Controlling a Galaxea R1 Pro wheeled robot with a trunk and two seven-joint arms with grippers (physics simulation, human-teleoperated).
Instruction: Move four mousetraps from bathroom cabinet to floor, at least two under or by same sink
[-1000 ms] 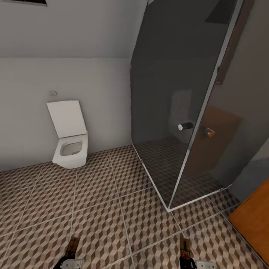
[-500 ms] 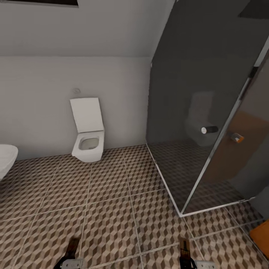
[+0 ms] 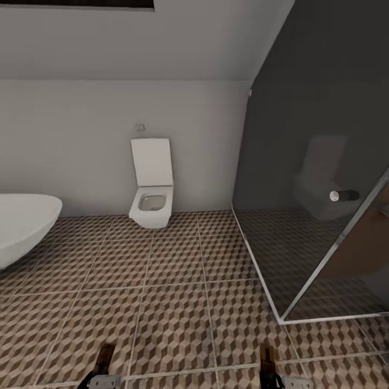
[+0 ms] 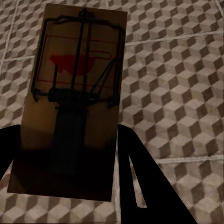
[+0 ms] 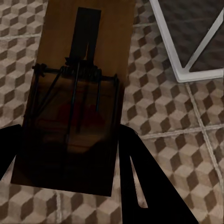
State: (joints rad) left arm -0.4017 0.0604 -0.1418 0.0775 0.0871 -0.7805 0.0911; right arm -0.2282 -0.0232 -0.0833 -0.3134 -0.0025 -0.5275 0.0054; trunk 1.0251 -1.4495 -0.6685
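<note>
Both grippers hold a mousetrap over the bathroom floor (image 3: 178,302) of brown, beige and white cube tiles. My left gripper (image 4: 70,158) is shut on a brown wooden mousetrap (image 4: 74,93) with dark wire and a red mark. In the head view this trap (image 3: 105,356) sticks up at the bottom edge from the left gripper (image 3: 100,375). My right gripper (image 5: 70,158) is shut on a second mousetrap (image 5: 79,93), whose wire spring faces the camera. That trap (image 3: 265,356) rises from the right gripper (image 3: 268,378) near the shower's corner.
A white toilet (image 3: 152,202) hangs on the far wall. A white rounded basin (image 3: 21,227) juts in from the left. A dark glass shower enclosure (image 3: 313,205) with a white floor frame stands on the right. A dim orange-brown shape (image 3: 359,254) shows through the glass.
The camera has turned left: the toilet and shower slid right in the picture, the white basin came in at the left, and the orange cabinet corner left the frame. Both grippers still hold their traps.
</note>
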